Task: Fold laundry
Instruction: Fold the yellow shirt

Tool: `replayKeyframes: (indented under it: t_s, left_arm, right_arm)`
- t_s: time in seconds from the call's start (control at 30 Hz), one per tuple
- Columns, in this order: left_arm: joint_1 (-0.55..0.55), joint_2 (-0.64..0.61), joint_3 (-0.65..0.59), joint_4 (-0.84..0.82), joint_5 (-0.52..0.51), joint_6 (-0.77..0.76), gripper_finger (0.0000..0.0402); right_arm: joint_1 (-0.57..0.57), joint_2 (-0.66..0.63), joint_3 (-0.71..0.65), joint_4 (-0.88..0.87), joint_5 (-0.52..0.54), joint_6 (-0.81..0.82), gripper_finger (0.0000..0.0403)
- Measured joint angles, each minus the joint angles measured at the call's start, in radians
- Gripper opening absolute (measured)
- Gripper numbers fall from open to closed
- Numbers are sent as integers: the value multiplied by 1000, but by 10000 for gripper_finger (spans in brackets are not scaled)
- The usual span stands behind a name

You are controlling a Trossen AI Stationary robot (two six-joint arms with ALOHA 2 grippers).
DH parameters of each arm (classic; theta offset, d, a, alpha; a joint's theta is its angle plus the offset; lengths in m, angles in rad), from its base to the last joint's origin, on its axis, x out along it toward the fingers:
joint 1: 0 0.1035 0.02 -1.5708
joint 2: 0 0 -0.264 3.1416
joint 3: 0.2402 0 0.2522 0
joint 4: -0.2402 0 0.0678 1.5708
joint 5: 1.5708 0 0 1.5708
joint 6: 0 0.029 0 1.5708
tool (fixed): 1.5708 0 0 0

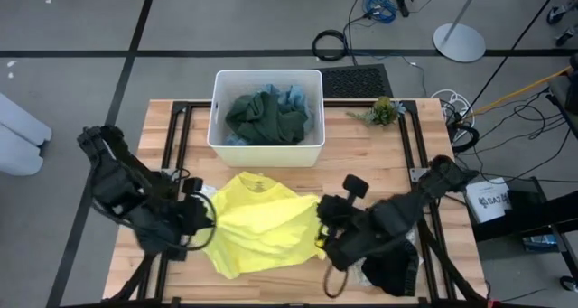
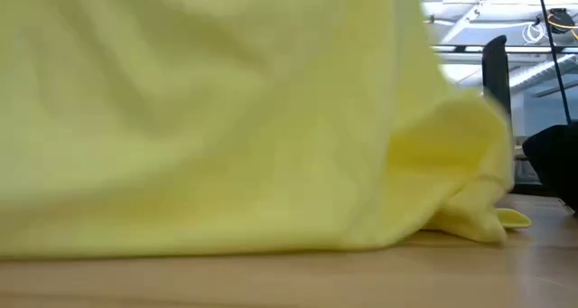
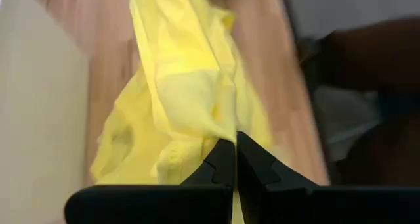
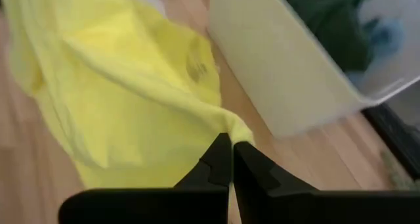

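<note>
Yellow shirt [image 1: 257,227], lower centre of the high view, pinched at opposite edges by closed left gripper [image 1: 206,219] and closed right gripper [image 1: 321,228]: best kept taut and level while folding

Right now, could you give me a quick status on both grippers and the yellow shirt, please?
Left gripper shut on yellow shirt. Right gripper shut on its other edge. Shirt held up over table, near white tub. Black cloth beside right arm.

White tub [image 1: 267,147] blocks beyond yellow shirt [image 1: 262,222]; flanks open.
</note>
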Motion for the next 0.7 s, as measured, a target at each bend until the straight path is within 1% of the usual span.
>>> replayKeyframes:
  t_s: [0.17,0.27,0.37,0.53,0.63,0.7]
  left_arm:
    - [95,-2,-152,-2,0,18,4]
    - [163,-4,-253,-28,0,18,3]
    - [233,-11,-353,-17,3,24,3]
    - [327,-11,-516,64,75,63,3]
    - [364,-11,-582,122,138,83,2]
    - [380,-11,-605,134,153,97,7]
  right_arm:
    - [-91,0,-164,64,-105,-38,0]
    - [-137,0,-263,73,-144,-41,0]
    - [-176,0,-365,104,-169,-42,0]
    - [-227,0,-522,215,-216,-51,0]
    - [-244,1,-583,274,-230,-78,0]
    - [-245,0,-603,297,-230,-105,0]
